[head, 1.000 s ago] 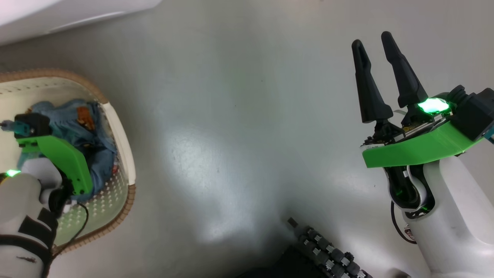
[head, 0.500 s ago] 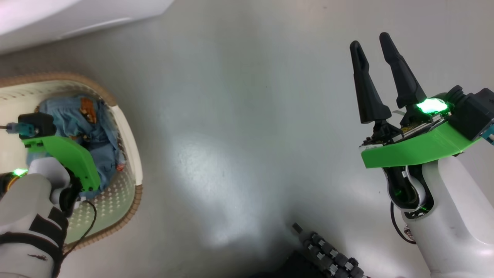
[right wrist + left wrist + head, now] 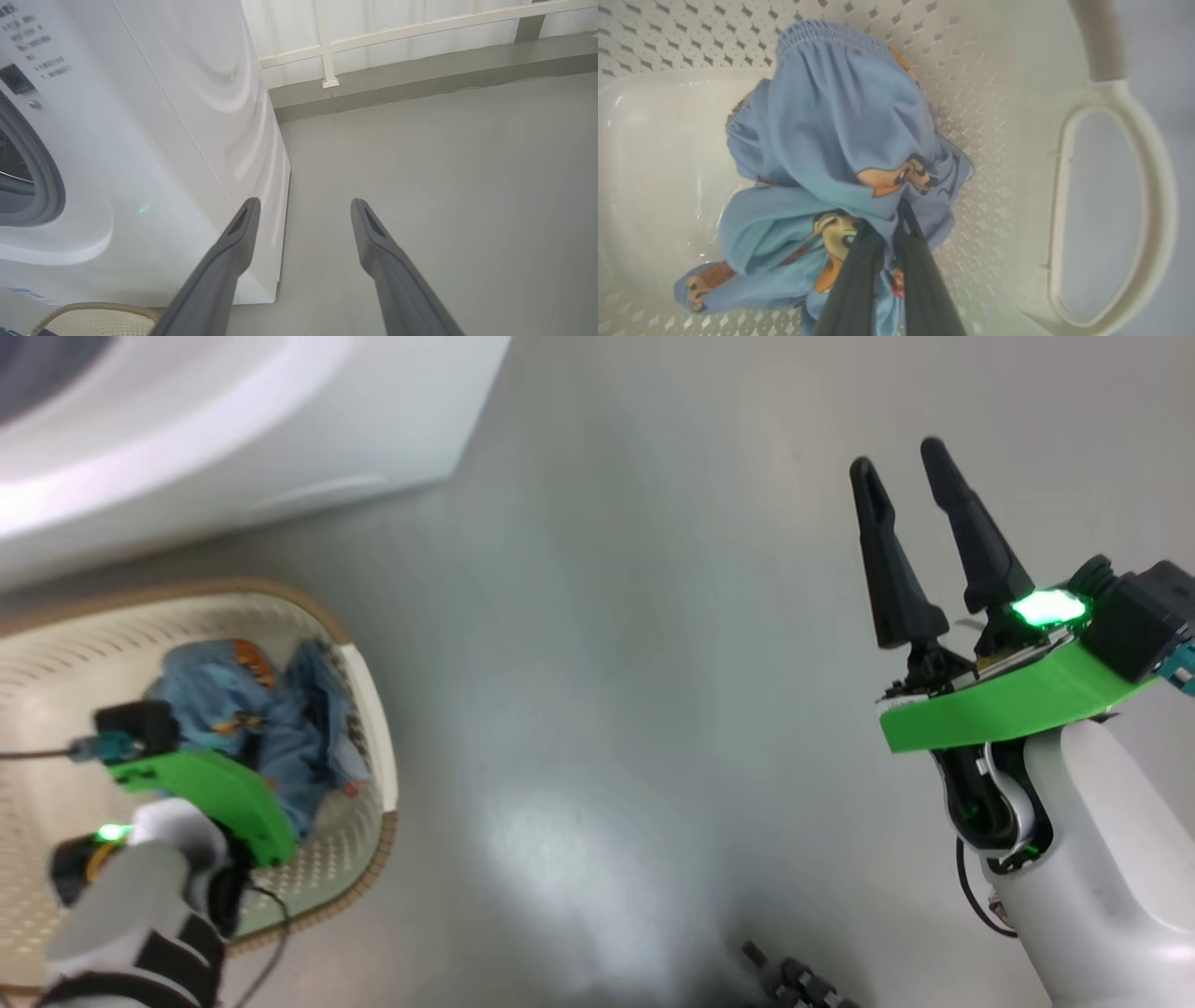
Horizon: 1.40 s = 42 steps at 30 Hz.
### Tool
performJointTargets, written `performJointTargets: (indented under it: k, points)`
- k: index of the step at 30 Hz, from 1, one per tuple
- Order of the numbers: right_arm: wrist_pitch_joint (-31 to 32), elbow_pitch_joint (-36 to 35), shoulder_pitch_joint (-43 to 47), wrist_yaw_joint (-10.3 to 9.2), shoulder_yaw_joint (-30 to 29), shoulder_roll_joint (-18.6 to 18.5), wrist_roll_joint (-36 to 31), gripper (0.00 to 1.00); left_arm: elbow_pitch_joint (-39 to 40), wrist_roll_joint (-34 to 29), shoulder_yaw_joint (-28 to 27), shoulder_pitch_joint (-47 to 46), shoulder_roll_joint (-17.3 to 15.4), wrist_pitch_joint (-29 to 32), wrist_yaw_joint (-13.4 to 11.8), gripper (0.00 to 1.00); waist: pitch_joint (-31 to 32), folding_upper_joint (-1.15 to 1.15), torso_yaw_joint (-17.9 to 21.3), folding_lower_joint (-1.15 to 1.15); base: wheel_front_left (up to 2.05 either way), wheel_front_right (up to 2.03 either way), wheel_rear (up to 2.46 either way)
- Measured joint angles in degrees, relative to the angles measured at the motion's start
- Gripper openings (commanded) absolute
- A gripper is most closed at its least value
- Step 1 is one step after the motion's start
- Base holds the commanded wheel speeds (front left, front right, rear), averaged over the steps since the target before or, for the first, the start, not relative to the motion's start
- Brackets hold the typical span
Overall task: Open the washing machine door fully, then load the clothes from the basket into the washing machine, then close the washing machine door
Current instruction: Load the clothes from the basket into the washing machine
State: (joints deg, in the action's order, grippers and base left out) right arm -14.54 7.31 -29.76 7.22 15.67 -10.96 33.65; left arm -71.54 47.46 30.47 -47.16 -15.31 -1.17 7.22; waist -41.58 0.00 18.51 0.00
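Note:
The cream perforated basket (image 3: 372, 705) stands on the floor at the lower left, below the white washing machine (image 3: 233, 429). In it lie light blue clothes (image 3: 280, 737) with orange-brown cartoon prints. My left wrist hangs over the basket. In the left wrist view my left gripper (image 3: 892, 224) is shut on a fold of the blue clothes (image 3: 840, 116), which bunch up inside the basket. My right gripper (image 3: 898, 457) is held over the bare floor, open with nothing in it. The washing machine (image 3: 163, 116) shows its grey gasket (image 3: 46, 186). The washing machine door is out of view.
Grey floor (image 3: 607, 663) spreads between the basket and my right arm. A white railing (image 3: 327, 42) on a low kerb runs behind the washer. My dark base (image 3: 794, 980) shows at the bottom edge. The basket's rim (image 3: 93, 308) sits by the washer's corner.
The camera has shifted, bringing more of the washer into the picture. My left gripper has closed on the blue clothes, which now bunch up higher in the basket. The right gripper stays open.

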Motion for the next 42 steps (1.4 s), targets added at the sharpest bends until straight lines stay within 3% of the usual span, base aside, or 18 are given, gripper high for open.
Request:
performJointTargets:
  k: [5, 18, 29, 42]
  points:
    - [0.00, 1.20, 2.26, 0.00, 0.54, -0.85, 0.00, 1.00, 6.35, 1.55, 2.20, 4.48, 1.03, -3.63, 0.29, 0.00, 5.76, 0.00, -1.47, 0.00, 0.00, 0.00, 0.00]
    - [0.00, 2.97, 7.19, 0.00, 0.62, -2.65, 0.10, 1.00, 14.14, 6.27, 5.27, 12.79, -0.08, -9.91, 0.29, 0.00, 17.45, 0.00, -4.67, -0.01, 0.00, 0.00, 0.00]
    - [0.00, 3.96, 11.90, 0.00, 0.36, -3.98, 0.21, 1.00, 21.94, 5.79, 5.68, 16.83, -1.47, -12.89, 0.25, 0.00, 26.56, 0.00, -7.73, -0.01, 0.00, 0.00, 0.00]
    - [0.00, 4.54, 15.41, 0.00, 0.21, -5.09, 0.68, 1.00, 42.35, -2.82, -3.44, 26.04, -3.87, -13.04, -6.26, 0.00, 34.16, 0.00, -11.95, 0.00, 0.00, 0.00, 0.00]
